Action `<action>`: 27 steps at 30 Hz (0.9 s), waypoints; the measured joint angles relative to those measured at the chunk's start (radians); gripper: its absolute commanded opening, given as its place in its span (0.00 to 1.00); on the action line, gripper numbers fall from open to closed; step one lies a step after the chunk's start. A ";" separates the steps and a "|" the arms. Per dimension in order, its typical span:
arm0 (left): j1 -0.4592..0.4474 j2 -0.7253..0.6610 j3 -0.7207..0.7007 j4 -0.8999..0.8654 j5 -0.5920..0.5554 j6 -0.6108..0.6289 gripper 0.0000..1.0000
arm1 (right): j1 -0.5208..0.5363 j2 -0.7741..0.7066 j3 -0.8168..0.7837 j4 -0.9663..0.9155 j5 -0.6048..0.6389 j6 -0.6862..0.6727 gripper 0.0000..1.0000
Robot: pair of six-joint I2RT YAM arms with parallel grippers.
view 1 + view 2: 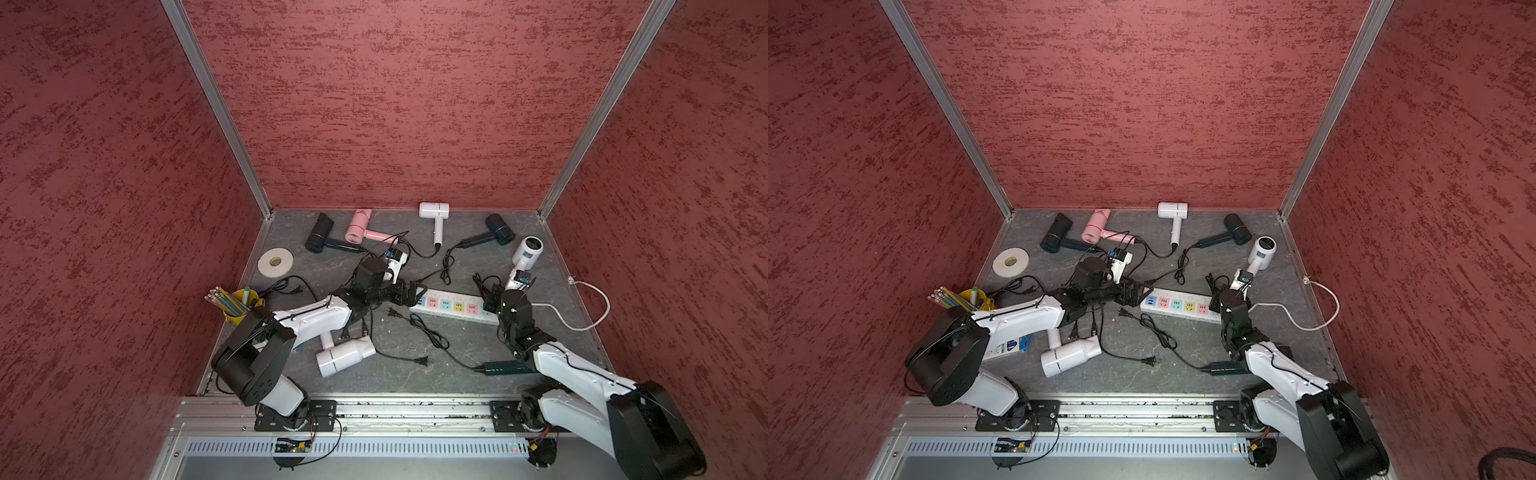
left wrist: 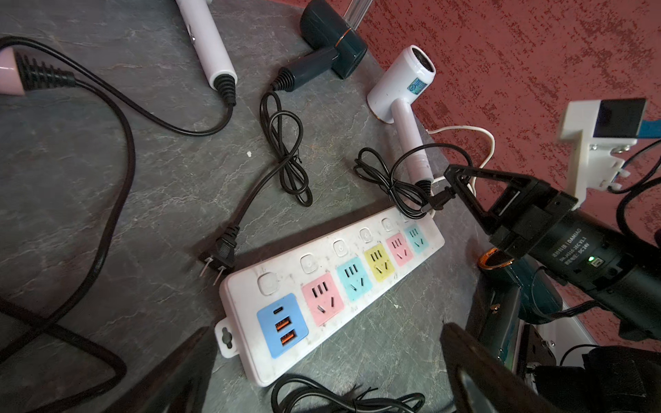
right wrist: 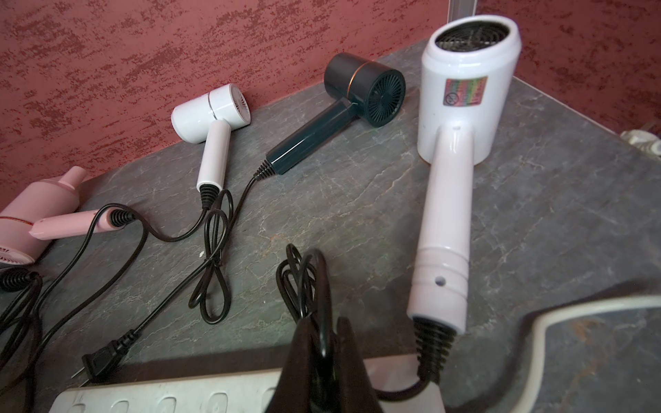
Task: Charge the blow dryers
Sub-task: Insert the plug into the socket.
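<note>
Pinching a black cord (image 3: 300, 279), the right gripper (image 3: 323, 323) sits closed; left gripper (image 2: 327, 327) gapes open.

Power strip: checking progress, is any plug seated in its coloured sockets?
No, the left wrist view shows all five coloured sockets of the power strip empty.

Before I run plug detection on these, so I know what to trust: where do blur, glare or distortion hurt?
Both top views: wide-angle splays the wall posts; near white dryer washed out. Left wrist: strip sharp, own fingers dark and blurred. Right wrist: fingers, shut on a cord, out of focus; dark dryer beyond sharp.
</note>
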 measured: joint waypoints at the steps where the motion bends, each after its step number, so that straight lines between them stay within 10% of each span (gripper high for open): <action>1: -0.002 0.000 0.002 -0.002 0.001 0.000 0.99 | -0.013 0.032 0.023 0.023 -0.006 -0.012 0.00; 13: -0.008 -0.008 0.008 -0.016 0.000 0.005 0.99 | -0.162 0.306 0.302 0.155 -0.217 -0.051 0.00; 27: -0.025 -0.026 0.008 -0.028 0.000 0.012 0.99 | -0.119 0.064 -0.029 0.154 -0.319 -0.005 0.00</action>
